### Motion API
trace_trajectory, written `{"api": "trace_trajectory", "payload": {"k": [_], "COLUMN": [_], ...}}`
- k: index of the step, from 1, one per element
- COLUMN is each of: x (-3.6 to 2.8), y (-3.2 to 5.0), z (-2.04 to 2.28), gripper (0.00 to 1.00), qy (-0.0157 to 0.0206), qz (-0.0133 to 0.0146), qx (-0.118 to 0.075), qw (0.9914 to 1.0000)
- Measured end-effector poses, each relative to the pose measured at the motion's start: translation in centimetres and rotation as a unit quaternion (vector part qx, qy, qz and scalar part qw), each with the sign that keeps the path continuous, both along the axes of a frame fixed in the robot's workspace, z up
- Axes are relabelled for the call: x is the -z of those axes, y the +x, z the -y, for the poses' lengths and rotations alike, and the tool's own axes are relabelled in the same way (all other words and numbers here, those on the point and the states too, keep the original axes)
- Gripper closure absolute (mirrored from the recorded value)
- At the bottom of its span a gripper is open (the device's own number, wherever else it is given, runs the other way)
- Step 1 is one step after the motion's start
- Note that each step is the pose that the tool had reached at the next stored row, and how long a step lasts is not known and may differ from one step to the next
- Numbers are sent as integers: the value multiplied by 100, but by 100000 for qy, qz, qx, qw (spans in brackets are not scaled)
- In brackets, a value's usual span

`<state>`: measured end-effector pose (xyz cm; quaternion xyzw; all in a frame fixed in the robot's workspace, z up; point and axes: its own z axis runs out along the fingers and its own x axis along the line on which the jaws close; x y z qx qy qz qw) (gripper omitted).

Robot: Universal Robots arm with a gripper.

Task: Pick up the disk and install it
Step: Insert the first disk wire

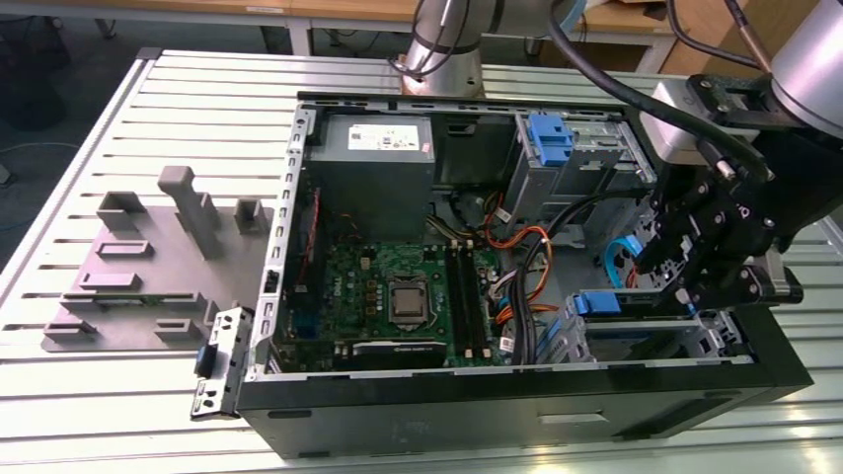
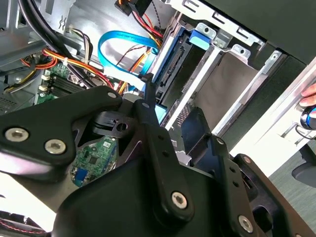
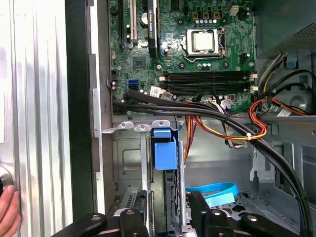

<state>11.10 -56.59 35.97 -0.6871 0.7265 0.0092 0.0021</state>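
The disk [image 3: 164, 148], edged by its blue carrier, stands in the drive cage [image 3: 127, 158] of the open computer case [image 1: 527, 400], toward the exterior view's right. The hand [image 3: 169, 206] is open at the disk's near end. Seating it well looks a matter of keeping it square to the cage rails and pressing straight along the slot, clear of the blue data cable [image 3: 213, 189]. The arm reaches down over the case's edge, wrist tilted inward above the bench [image 1: 118, 425].
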Motion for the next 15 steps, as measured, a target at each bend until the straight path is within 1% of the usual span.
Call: {"api": "trace_trajectory", "payload": {"k": [4,6,9,15], "x": [-69,-93,-97,-91], "y": [0,0,0,0], "z": [0,0,-11,-68], "gripper": [52,52,52,52], "qy": [18,20,21,19], "qz": [3,2,2,1], "qx": [0,0,-4,-2], "qw": [100000,100000,100000,100000]}}
